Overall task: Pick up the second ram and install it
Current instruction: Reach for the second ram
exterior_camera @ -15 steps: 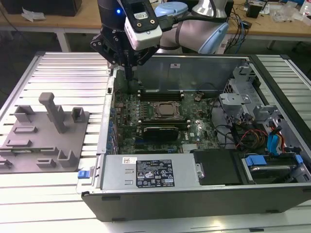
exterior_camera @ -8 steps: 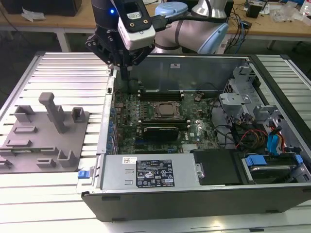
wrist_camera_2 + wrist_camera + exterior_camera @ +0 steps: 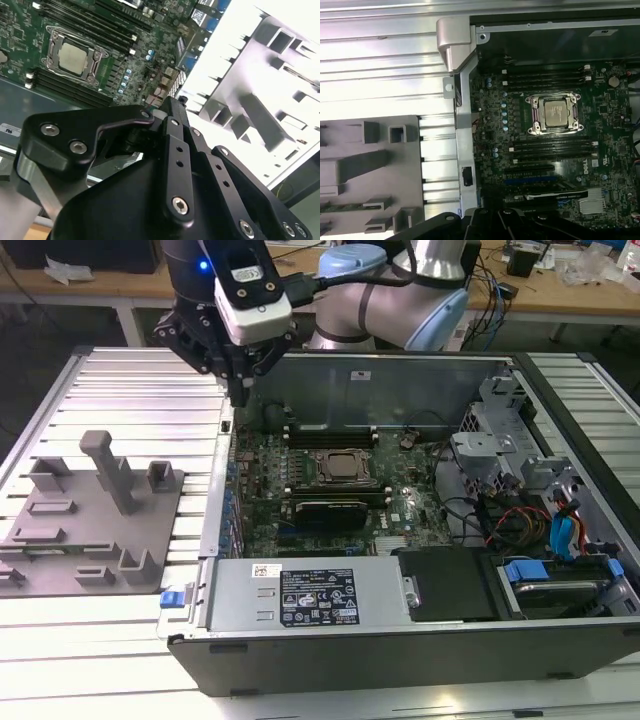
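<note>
Over the computer case's (image 3: 215,530) edge, the gripper (image 3: 240,392) hangs closed and empty; the memory stick (image 3: 337,206) lies slotted in its grey tray (image 3: 90,530), seemingly ready for picking.

My jaws hang over the case (image 3: 400,650) wall beside the fixture plate (image 3: 90,530), which lies on the bench (image 3: 130,390) at the exterior view's left. Inside, the processor (image 3: 345,468) sits between slot banks (image 3: 330,432).

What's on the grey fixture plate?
On the grey fixture plate: moulded posts and brackets, and what looks like a narrow green circuit-board stick seated edge-up; its faces are hidden.
</note>
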Robot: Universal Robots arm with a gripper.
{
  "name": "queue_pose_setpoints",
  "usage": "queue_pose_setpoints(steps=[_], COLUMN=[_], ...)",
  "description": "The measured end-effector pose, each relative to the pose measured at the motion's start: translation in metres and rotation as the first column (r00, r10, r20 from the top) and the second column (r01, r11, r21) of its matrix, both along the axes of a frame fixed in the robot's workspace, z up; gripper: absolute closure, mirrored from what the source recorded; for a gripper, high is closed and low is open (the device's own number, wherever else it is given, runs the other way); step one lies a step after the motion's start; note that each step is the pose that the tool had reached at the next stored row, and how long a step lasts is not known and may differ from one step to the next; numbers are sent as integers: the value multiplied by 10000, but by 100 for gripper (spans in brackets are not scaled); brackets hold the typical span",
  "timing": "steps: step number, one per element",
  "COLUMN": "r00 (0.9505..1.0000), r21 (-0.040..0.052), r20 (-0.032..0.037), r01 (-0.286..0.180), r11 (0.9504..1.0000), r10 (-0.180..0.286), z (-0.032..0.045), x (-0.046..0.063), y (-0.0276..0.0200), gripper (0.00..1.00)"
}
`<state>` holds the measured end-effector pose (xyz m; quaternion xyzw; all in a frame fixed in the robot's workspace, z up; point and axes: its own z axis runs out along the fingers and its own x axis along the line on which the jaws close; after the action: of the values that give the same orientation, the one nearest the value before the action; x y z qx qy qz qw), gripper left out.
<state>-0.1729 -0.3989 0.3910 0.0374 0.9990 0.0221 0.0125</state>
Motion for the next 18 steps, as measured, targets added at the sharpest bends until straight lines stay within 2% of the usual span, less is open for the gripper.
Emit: queue_pose_setpoints(steps=[1, 5, 13, 18], r00=[10000, 10000, 10000, 10000], r21=[0, 0, 0, 0], r20=[0, 1, 3, 11], r01=[1, -1, 1, 0], r11=[10000, 10000, 10000, 10000], r10=[-1, 1, -1, 0], z=[-4, -10, -24, -45], x=[-52, -138, -433, -709], y=[0, 0, 0, 0], gripper=[92, 92, 92, 92])
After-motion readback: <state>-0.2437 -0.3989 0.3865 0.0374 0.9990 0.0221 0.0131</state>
